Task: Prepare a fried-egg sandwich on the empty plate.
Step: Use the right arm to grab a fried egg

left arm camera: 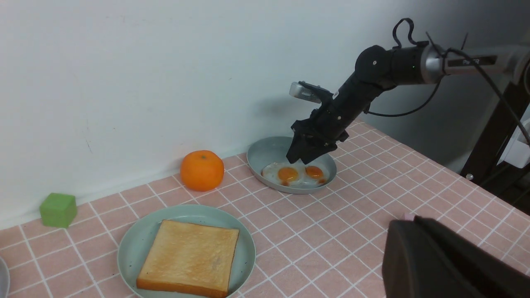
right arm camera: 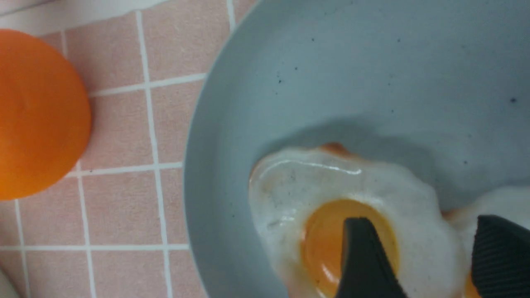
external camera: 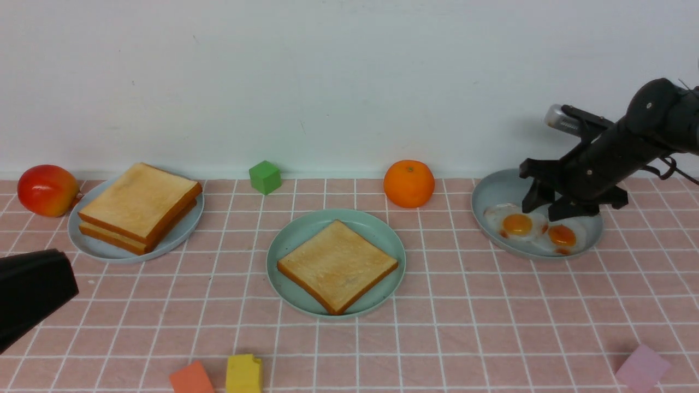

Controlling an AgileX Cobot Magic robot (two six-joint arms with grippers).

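Table: one surface [external camera: 491,327] with a pink tiled cloth, against a pale wall.
Right gripper: one [external camera: 546,210], at far right, angled down over the egg dish. Its fingers [right arm camera: 364,260] are spread apart with nothing between them. One is above the left egg's yolk; whether it touches cannot be told.
Left gripper: one [external camera: 38,289], a dark shape at near left, closed and holding nothing.
Plates: three. The mint-green plate [external camera: 306,229] is in the centre, a pale blue-grey plate [external camera: 93,248] at far left, and a grey dish [external camera: 497,191] at far right.
Toast: three slices. A stack of two [external camera: 139,199] lies on the pale blue-grey plate, and a single slice [external camera: 337,266] lies flat on the mint-green plate.
Fried eggs: two, a left egg [external camera: 516,224] and a right egg [external camera: 562,236], touching, in the grey dish.
Fruit: two. An orange [external camera: 408,183] is just left of the dish, and a red-and-yellow fruit [external camera: 46,190] is at far left.
Blocks: four. A green cube [external camera: 265,177] is far, an orange block [external camera: 191,379] and a yellow block [external camera: 243,374] are near, and a pink block [external camera: 641,367] is near right.
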